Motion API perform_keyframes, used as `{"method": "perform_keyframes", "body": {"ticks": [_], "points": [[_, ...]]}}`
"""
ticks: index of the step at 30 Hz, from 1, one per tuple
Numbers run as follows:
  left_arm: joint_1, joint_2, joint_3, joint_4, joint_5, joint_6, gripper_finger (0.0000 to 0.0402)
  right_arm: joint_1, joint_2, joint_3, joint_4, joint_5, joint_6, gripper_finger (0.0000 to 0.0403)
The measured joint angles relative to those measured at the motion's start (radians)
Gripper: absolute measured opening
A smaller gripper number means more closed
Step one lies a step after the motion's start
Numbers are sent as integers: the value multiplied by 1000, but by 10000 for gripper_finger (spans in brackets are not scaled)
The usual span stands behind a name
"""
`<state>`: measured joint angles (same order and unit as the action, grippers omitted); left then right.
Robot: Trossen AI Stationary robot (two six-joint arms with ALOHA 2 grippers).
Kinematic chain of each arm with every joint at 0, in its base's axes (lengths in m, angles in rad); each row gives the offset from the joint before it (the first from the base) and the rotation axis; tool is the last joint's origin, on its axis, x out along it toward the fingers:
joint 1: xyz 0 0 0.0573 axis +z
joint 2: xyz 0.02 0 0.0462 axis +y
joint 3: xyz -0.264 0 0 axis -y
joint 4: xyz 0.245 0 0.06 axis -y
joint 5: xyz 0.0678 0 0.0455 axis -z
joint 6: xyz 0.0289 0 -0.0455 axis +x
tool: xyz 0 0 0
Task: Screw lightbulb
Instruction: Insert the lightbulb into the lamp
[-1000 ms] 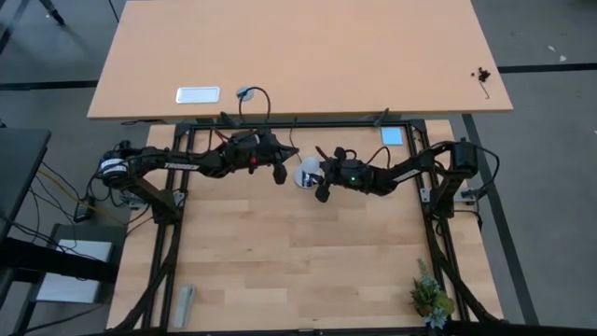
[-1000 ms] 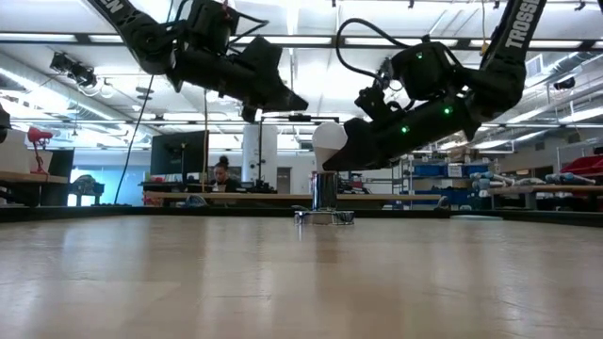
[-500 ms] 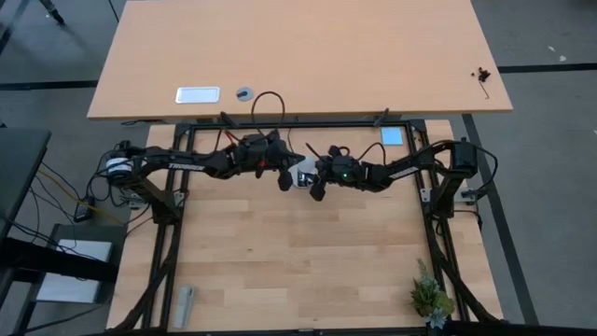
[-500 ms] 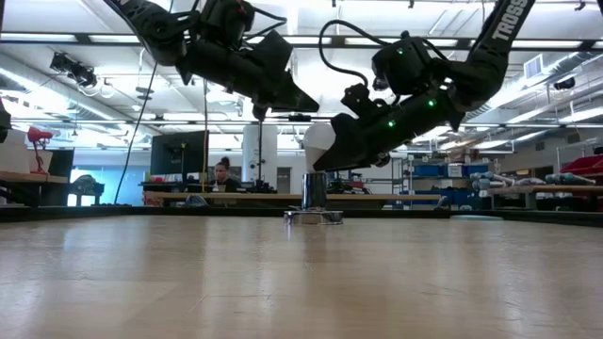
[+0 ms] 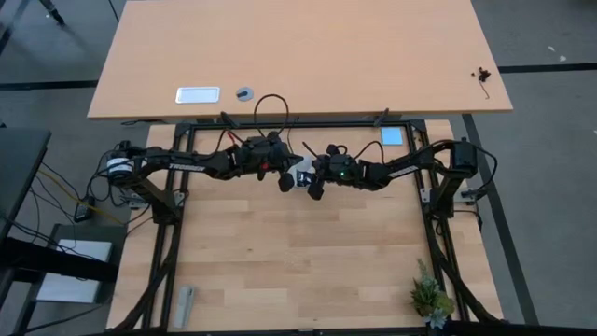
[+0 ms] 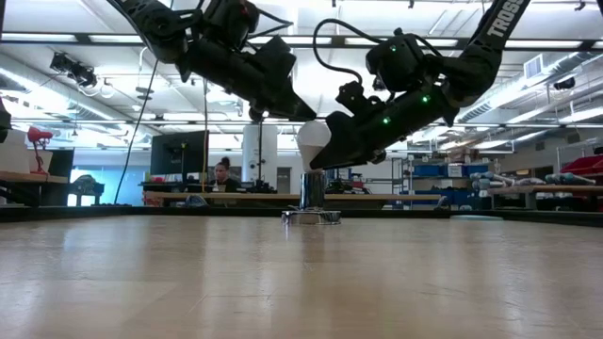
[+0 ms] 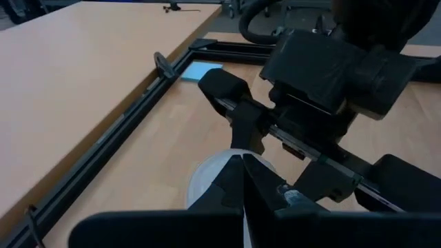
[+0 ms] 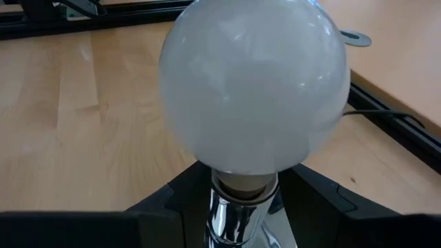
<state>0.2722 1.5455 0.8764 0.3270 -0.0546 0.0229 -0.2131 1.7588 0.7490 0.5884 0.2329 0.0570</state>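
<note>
The white frosted lightbulb [image 6: 314, 138] stands upright on the chrome stem of the round silvery socket [image 6: 313, 193], whose flat base [image 6: 313, 217] rests on the wooden table. It fills the right wrist view [image 8: 251, 83]. My right gripper [image 6: 322, 158] comes from the table's right and is part shut around the bulb's neck. My left gripper [image 6: 306, 115] comes from the left, fingers shut, with its tip at the bulb's top. In the left wrist view [image 7: 242, 165] the bulb [image 7: 203, 182] shows just behind the fingertips. I cannot tell whether the left gripper touches the bulb. My right gripper pinches the bulb's neck [image 8: 244, 182], where it enters the socket's stem [image 8: 231, 224], between its two fingers [image 8: 172, 207]. The fingers come slanting down from the table's right. The bulb stands upright and the socket base is on the table.
A small potted plant [image 5: 429, 299] stands at the near right corner, a grey object [image 5: 185, 303] at the near left. A blue card [image 5: 392, 136] lies by the far rail. A second table [image 5: 308, 56] lies beyond. A person [image 6: 224, 174] sits in the room behind.
My right gripper has gone a little toward the table's left, and the bulb and socket have slid that way with it, staying upright. My left gripper has come down and toward the bulb, ending at its top.
</note>
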Motion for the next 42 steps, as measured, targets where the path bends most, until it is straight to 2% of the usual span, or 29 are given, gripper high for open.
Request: {"method": "perform_keyframes", "body": {"ticks": [25, 33, 42], "points": [[2, 53, 3, 33, -26, -2, 0, 0, -6, 0, -19, 7, 19, 182], [2, 55, 1, 32, -26, -1, 0, 2, -77, 0, -97, 5, 19, 204], [3, 56, 0, 31, -27, -1, 0, 5, -196, -1, -230, -2, 19, 205]]}}
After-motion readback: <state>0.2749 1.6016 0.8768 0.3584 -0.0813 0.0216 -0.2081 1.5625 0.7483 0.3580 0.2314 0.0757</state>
